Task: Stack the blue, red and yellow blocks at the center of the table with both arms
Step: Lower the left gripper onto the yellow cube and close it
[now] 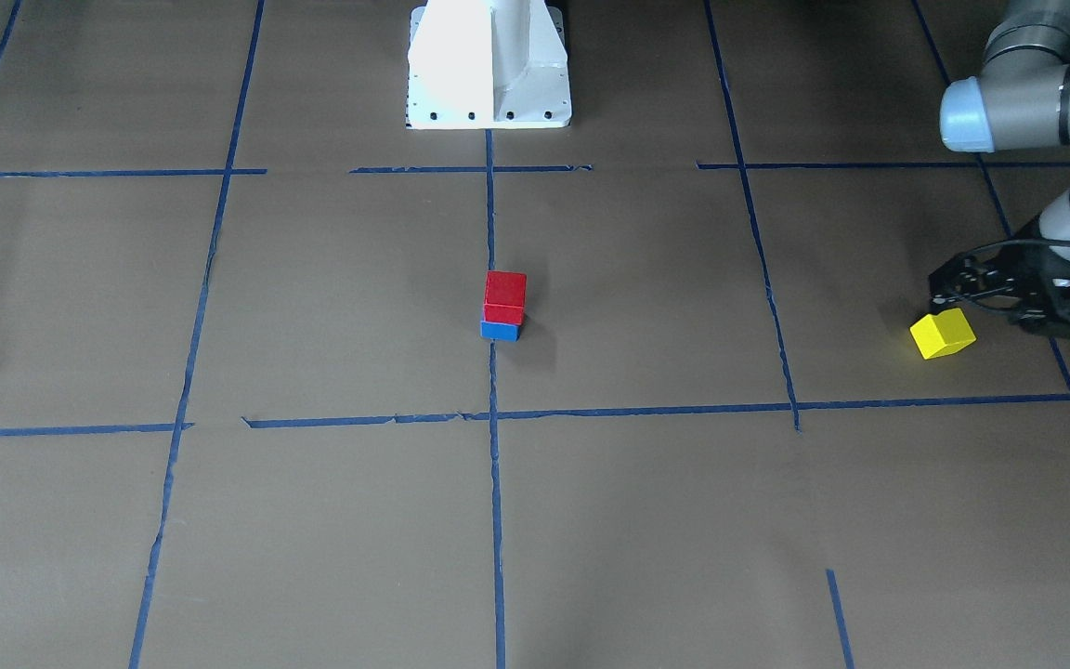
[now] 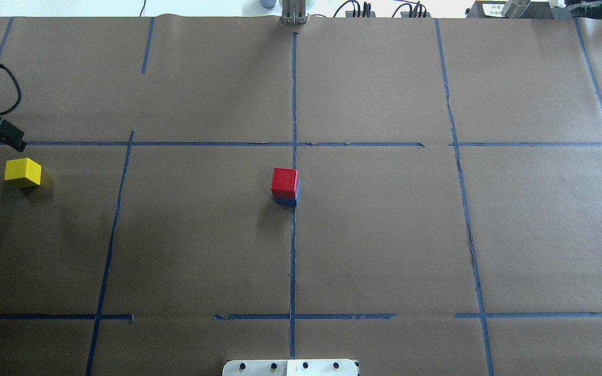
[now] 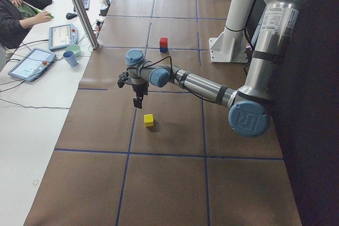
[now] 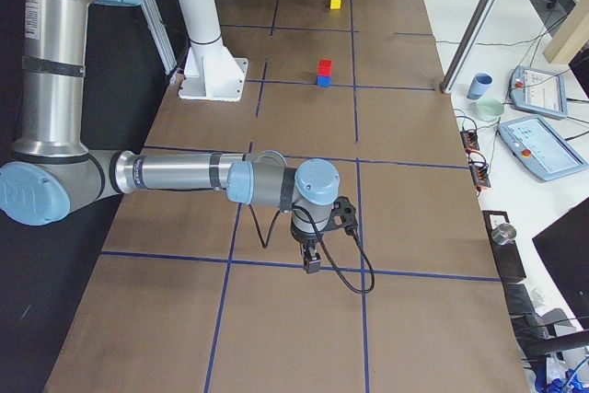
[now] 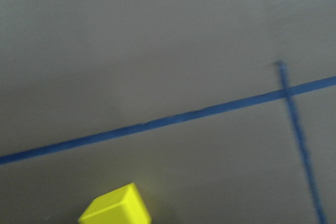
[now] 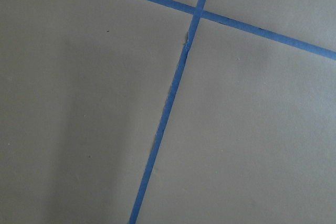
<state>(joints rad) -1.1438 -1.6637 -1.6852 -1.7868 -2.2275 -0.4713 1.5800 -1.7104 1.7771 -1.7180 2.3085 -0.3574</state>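
A red block (image 2: 285, 180) sits on a blue block (image 2: 286, 200) at the table's centre, also seen in the front view (image 1: 504, 295). A yellow block (image 2: 23, 172) lies alone on the table far out on my left side; it shows in the front view (image 1: 943, 334) and at the bottom of the left wrist view (image 5: 116, 209). My left gripper (image 1: 972, 295) hangs just above and beside the yellow block, apart from it, open and empty. My right gripper (image 4: 311, 260) shows only in the right side view, over bare table, and it is open and empty.
Brown paper with blue tape grid lines (image 2: 293, 104) covers the table. The robot's white base (image 1: 489, 65) stands at the near edge. An operator's desk with tablets and cups (image 3: 53, 46) runs along the far edge.
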